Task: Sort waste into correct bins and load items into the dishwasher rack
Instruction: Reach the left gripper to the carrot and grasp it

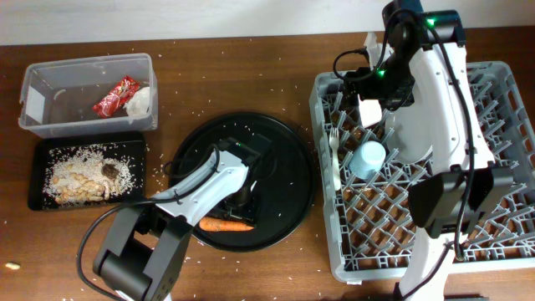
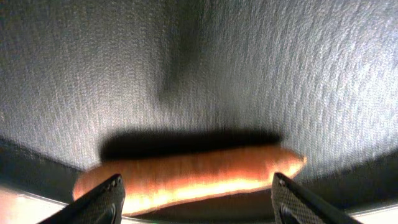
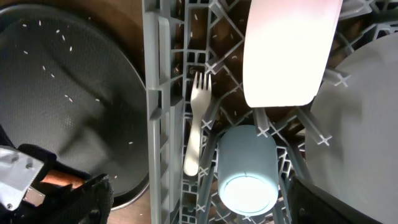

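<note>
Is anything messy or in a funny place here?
Yes. Rice-like crumbs fill the small black tray, but many lie scattered over the wooden table and the round black tray. The carrot lies on that round tray too, not in a bin.

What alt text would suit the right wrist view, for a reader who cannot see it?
A grey dishwasher rack holds a white plastic fork, a light-blue cup, a flat white board and part of a light grey plate. To its left lies a round black tray sprinkled with rice grains.
</note>
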